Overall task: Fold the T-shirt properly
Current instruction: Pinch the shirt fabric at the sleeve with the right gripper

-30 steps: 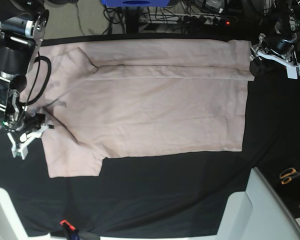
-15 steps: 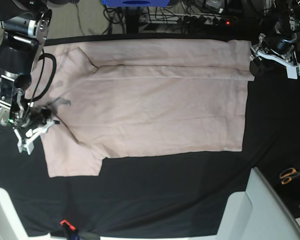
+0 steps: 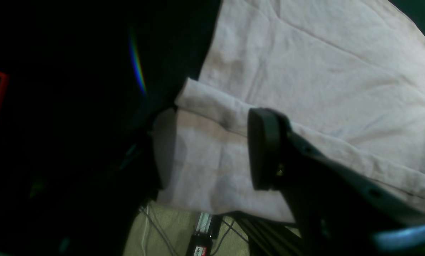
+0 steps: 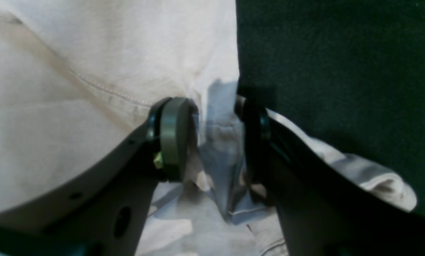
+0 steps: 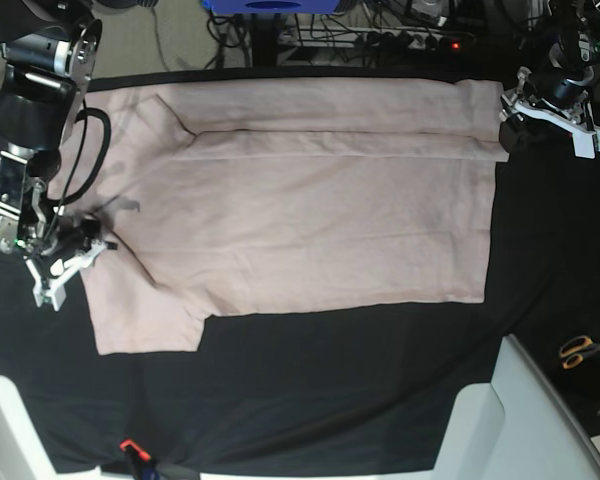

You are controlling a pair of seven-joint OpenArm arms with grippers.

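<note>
1. The T-shirt (image 5: 320,210) is soft, matt pale pink cloth, lightly wrinkled, with a stitched seam.
2. The tablecloth (image 5: 330,390) is matt black fabric with a fine, slightly rough weave.
3. The right gripper (image 4: 216,138) has smooth, dark plastic-looking fingers.
4. The left gripper's pad (image 3: 264,149) looks matt black.

In the left wrist view only one finger (image 3: 264,149) of the left gripper (image 5: 510,118) shows against the T-shirt (image 5: 320,200); the other side sinks into darkness, so its hold cannot be told. In the right wrist view the cloth between the right gripper (image 4: 216,138) pads is blurred. The scissors (image 5: 583,350) are partly cut off at the base view's edge.
</note>
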